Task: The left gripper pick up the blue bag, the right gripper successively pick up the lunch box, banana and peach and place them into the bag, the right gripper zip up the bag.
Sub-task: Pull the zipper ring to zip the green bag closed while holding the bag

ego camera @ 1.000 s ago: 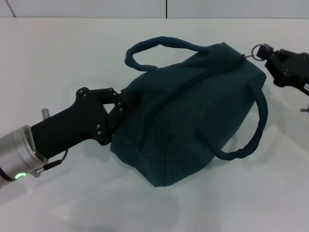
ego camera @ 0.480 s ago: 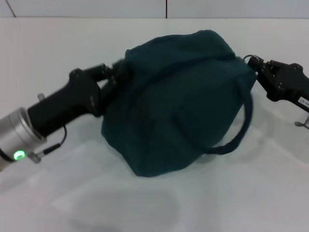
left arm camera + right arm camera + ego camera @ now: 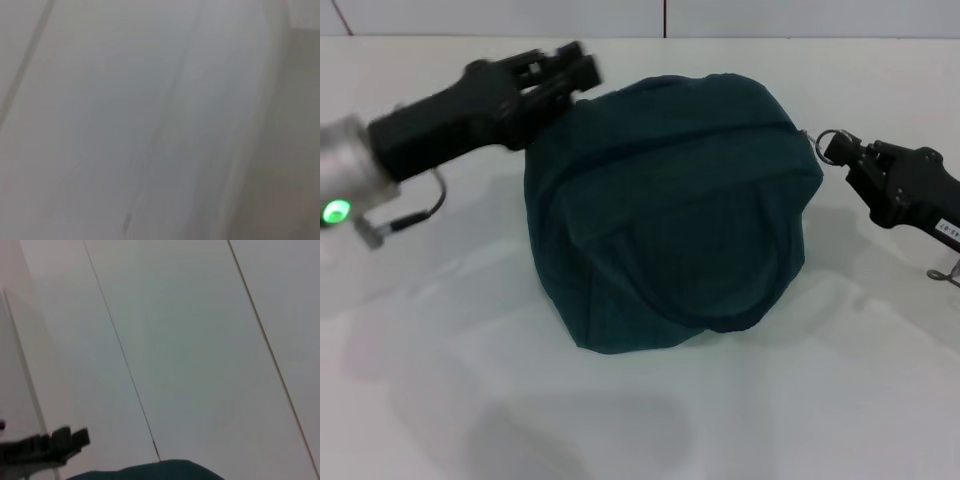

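One blue bag (image 3: pixel 665 210), zipped and bulging, on the white table (image 3: pixel 620 420); one metal ring pull (image 3: pixel 828 141) at its right end. Two grippers. Left gripper (image 3: pixel 560 72) raised at the bag's upper left corner, arm slanting away leftward, blurred, grip impossible to tell. Right gripper (image 3: pixel 842 152) just right of the bag, pinched on the ring pull, arm slanting away rightward.
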Robot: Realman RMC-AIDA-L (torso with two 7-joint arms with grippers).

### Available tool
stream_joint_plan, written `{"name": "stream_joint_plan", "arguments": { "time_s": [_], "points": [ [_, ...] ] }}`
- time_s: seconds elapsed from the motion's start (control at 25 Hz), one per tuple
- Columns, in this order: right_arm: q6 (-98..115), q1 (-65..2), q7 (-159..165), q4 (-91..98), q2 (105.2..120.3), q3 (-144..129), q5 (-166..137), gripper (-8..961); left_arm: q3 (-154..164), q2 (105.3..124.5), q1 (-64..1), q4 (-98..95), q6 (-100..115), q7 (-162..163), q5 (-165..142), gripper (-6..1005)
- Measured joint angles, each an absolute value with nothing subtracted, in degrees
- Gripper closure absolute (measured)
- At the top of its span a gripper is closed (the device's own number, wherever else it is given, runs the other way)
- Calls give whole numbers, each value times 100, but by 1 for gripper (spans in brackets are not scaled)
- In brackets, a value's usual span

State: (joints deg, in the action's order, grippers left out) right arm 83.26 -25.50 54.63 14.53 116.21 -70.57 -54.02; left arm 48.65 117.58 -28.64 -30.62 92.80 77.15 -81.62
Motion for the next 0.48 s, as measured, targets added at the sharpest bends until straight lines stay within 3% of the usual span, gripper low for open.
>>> {"name": "stream_joint_plan", "arguments": {
  "time_s": [0.48],
  "points": [
    [8460,-2451,5382,1334,11619,-7055,-5402,934,4898,11807,-4466,-4389,8620,10729,-11239,589]
  ]
}}
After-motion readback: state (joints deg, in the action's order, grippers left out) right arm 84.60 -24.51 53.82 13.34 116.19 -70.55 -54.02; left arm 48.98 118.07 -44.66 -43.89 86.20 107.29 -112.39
